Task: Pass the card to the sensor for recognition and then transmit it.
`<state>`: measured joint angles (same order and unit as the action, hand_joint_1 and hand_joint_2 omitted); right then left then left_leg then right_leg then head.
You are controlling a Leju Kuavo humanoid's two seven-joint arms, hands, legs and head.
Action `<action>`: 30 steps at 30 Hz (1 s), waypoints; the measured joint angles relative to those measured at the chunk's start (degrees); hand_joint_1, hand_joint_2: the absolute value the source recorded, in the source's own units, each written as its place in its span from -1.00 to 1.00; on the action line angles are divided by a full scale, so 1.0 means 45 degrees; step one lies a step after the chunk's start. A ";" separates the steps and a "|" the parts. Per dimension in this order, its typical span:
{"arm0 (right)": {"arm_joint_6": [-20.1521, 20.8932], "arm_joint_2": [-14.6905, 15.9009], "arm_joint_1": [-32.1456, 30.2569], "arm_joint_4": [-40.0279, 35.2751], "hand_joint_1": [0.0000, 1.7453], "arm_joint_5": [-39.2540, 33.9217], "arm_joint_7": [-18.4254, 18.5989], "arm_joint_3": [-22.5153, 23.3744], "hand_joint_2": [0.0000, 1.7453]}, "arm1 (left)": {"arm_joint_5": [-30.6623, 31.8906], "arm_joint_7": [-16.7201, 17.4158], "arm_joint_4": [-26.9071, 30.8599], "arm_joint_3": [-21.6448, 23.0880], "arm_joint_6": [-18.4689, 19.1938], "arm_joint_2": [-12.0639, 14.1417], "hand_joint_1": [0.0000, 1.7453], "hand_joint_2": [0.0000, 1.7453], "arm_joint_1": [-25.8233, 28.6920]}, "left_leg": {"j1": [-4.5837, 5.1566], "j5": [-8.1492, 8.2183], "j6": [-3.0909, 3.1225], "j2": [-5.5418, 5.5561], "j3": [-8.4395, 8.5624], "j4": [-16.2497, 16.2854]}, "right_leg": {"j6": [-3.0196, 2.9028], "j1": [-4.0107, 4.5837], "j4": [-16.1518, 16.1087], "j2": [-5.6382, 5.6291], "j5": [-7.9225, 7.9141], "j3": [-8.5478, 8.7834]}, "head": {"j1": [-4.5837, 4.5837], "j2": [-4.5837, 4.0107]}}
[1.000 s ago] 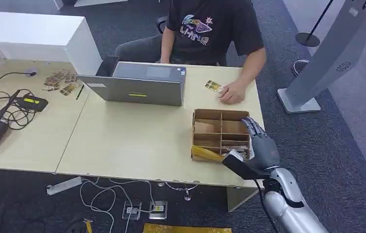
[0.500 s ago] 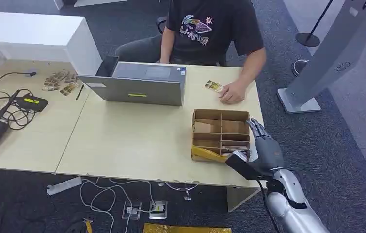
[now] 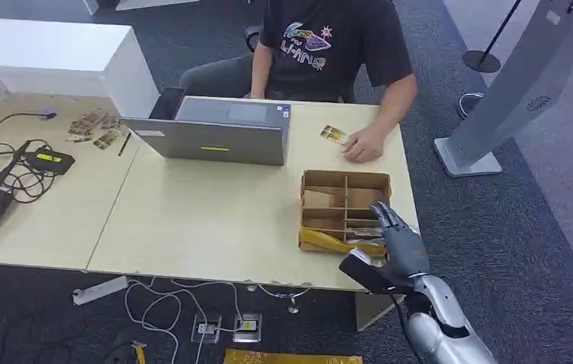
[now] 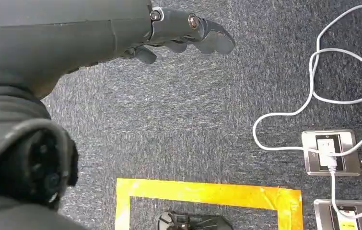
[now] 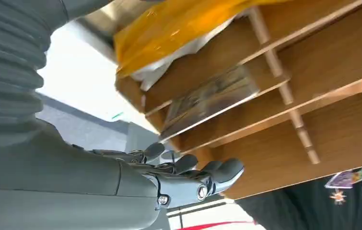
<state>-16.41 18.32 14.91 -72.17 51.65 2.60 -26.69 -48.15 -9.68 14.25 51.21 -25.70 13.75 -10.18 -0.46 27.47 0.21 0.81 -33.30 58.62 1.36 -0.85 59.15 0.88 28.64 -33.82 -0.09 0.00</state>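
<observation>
My right hand [image 3: 398,244] hovers with fingers spread and empty over the wooden tray [image 3: 344,182] at the bench's near right corner, positioned to reach the card [image 5: 207,98] lying in its compartment.

Head view looks down on the worktop [image 3: 192,220]; right wrist view sits close against its box [image 5: 284,96]; left wrist faces floor [image 4: 193,120].

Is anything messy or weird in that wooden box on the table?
A little. A crumpled yellow wrapper lies slanted across the near compartments of the wooden box instead of sitting flat inside one. The right robot hand hovers at that near corner, empty. Loose cards are scattered on the far left table.
</observation>
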 joint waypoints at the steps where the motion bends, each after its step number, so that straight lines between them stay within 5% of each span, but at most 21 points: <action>1: 0.0000 -0.0014 -0.0001 -0.0034 -1.00 0.0010 0.0029 -0.0049 1.00 | 0.0005 0.0000 0.0000 0.0000 0.0000 -0.0005 -1.00 -1.00 0.0002 | -0.0001 0.0000 0.0000 0.0000 0.0000 0.0000 | 0.0000 0.0001 0.0000 0.0002 0.0000 0.0000 | -0.0005 0.0000; 30: -0.0282 -0.0035 0.0172 -0.0034 -1.00 -0.0335 -0.0165 -0.0452 1.00 | 0.0077 -0.0005 0.0000 -0.0068 0.0029 -0.0015 -1.00 -1.00 0.0012 | 0.0000 -0.0001 0.0000 -0.0001 0.0001 0.0000 | -0.0002 0.0001 -0.0001 -0.0001 -0.0001 0.0001 | 0.0000 0.0000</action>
<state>-17.68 18.16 15.69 -72.32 50.14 1.86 -28.72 -47.80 -9.70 14.25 50.91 -25.57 13.68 -10.12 -0.46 27.47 0.20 0.80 -33.29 58.62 1.36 -0.84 59.15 0.87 28.63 -33.81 -0.09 0.00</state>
